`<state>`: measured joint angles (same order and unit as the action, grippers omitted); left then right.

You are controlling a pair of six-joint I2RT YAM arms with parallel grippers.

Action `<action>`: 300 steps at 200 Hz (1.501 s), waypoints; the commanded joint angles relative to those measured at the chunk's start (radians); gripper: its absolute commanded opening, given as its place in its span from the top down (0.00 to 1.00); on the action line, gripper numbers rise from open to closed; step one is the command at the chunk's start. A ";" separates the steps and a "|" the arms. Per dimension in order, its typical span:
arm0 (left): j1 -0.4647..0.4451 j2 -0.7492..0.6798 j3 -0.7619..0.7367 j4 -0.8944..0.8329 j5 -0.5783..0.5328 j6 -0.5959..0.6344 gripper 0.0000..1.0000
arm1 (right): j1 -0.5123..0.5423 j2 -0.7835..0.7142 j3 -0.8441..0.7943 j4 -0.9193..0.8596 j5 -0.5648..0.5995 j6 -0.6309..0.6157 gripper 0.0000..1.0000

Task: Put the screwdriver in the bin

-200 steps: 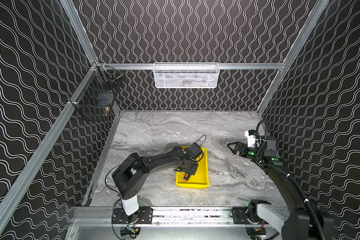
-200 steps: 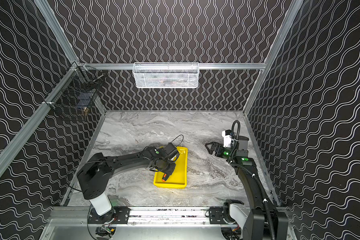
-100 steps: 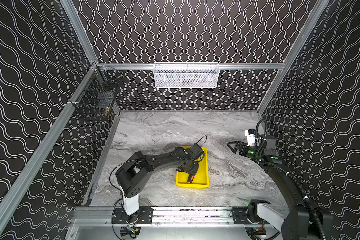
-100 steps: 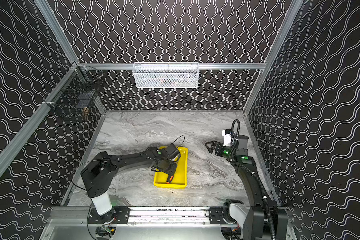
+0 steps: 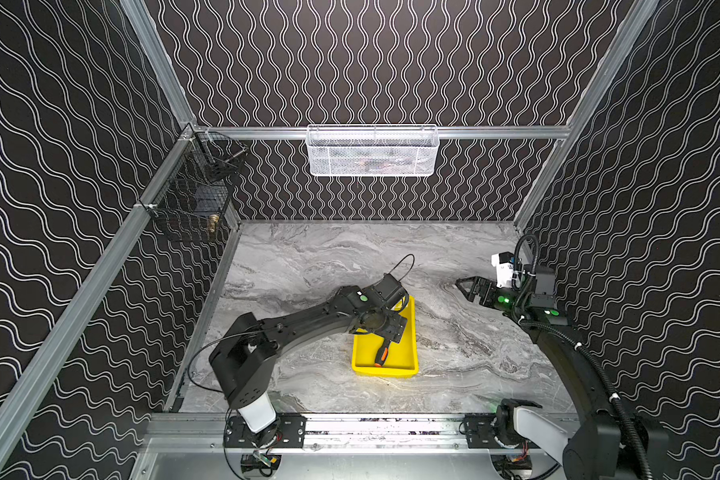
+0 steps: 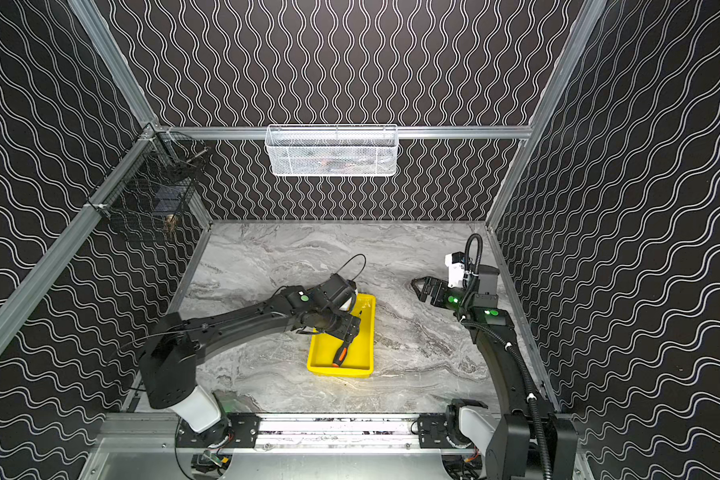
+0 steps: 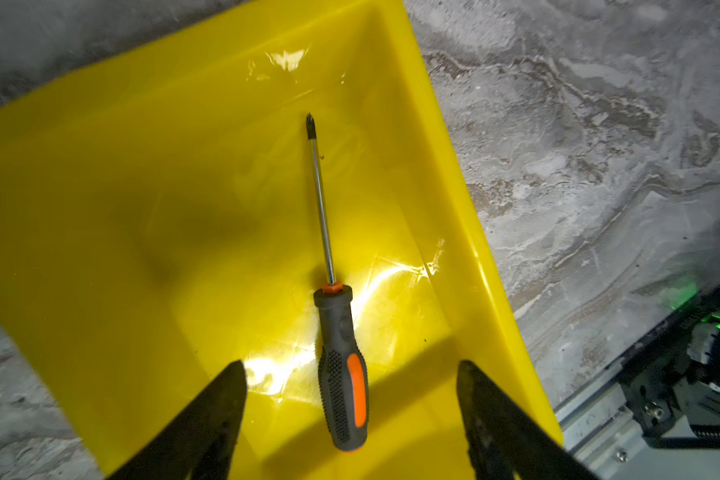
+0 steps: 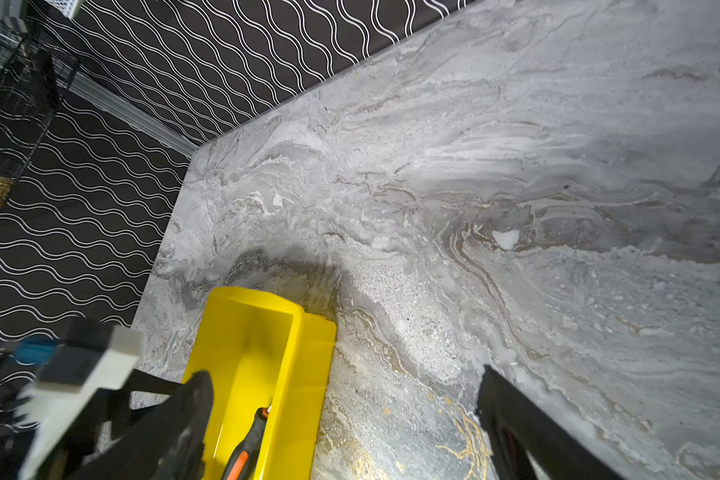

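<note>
Left gripper point(image 7: 350, 365): jaws spread wide, holding nothing; it hangs over the near half of the bin, seen in both top views point(image 5: 391, 328).
Left fingers point(image 7: 208, 415): one on each side of the screwdriver handle, yellow floor showing in the gap on both sides, so neither touches it.
Right gripper point(image 8: 344, 372): jaws also wide apart and empty, table and part of the bin with the screwdriver handle showing between them; it hovers near the right wall point(image 5: 468, 286), well apart from the bin.
Screwdriver point(image 7: 332, 286): lies flat on the bin floor, lengthwise, about mid-width, slightly slanted. The handle points to the near end and the tip to the far end. In a top view point(image 6: 341, 355) only the handle and the start of the shaft show below the left gripper.
Bin point(image 7: 454, 199): bright yellow, low-walled, standing on the table about mid-width, its long side running front to back point(image 5: 412, 332).
Table point(image 5: 308, 257): grey marbled top.
Count, screwdrivers: one.
Count, yellow bins: one.
Count, arms: two, each with one gripper.
Count, baskets: two. One white mesh basket point(image 5: 373, 151) hangs on the back rail and one black wire basket point(image 5: 192, 195) hangs on the left rail, both off the table.
Basket contents: too small to make out.
</note>
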<state>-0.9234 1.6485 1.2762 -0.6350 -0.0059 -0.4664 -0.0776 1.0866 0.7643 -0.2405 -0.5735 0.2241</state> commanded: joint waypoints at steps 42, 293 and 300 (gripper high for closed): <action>0.098 -0.257 0.003 0.076 -0.188 0.164 0.01 | 0.018 -0.029 0.072 0.100 -0.058 0.006 0.01; 0.733 -0.279 -0.963 1.487 -0.364 0.500 0.01 | 0.024 0.016 -0.406 0.889 0.639 -0.150 0.01; 0.735 -0.245 -0.967 1.523 -0.373 0.498 0.01 | 0.024 0.039 -0.421 0.928 0.653 -0.160 0.01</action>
<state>-0.1936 1.3342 0.3309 0.6662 -0.3958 0.0097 -0.0536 1.0771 0.3874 0.4801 0.0040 0.1139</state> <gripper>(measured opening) 0.986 0.995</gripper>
